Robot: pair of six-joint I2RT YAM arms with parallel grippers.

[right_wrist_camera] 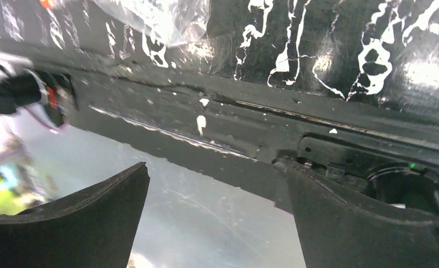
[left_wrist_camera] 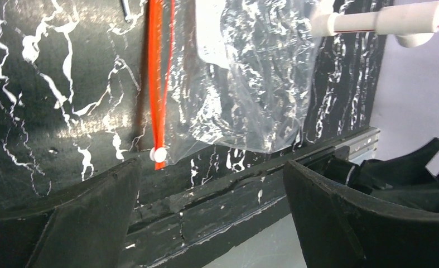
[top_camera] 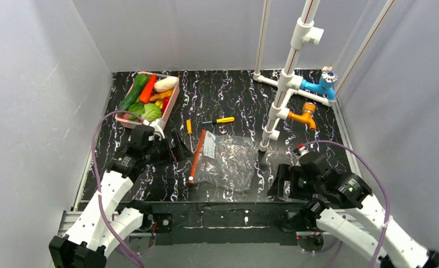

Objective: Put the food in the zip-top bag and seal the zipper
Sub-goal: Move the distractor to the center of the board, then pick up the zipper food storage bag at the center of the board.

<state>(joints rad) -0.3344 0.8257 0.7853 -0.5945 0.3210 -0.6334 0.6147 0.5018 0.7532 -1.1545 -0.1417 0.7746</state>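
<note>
The food lies in a pink basket (top_camera: pixel 129 120) at the back left: dark green cucumber (top_camera: pixel 134 90), white radish (top_camera: pixel 165 84), green cabbage (top_camera: pixel 152 111), a red-orange piece (top_camera: pixel 148 88) and small orange pieces (top_camera: pixel 160 96). The clear zip-top bag (top_camera: pixel 228 162) lies flat mid-table and looks empty; its orange-red zipper (top_camera: pixel 197 155) runs along its left edge. In the left wrist view the zipper (left_wrist_camera: pixel 157 84) ends in a white tip (left_wrist_camera: pixel 160 154) beside the bag (left_wrist_camera: pixel 250 72). My left gripper (top_camera: pixel 178 147) (left_wrist_camera: pixel 211 223) is open and empty just left of the zipper. My right gripper (top_camera: pixel 274 181) (right_wrist_camera: pixel 217 223) is open and empty right of the bag.
Two yellow-handled screwdrivers (top_camera: pixel 188 126) (top_camera: pixel 220 120) lie behind the bag. A white pipe frame (top_camera: pixel 286 95) with a blue valve (top_camera: pixel 323 85) and an orange tap (top_camera: pixel 305 116) stands at the back right. The table's front edge (right_wrist_camera: pixel 206 111) is close under both grippers.
</note>
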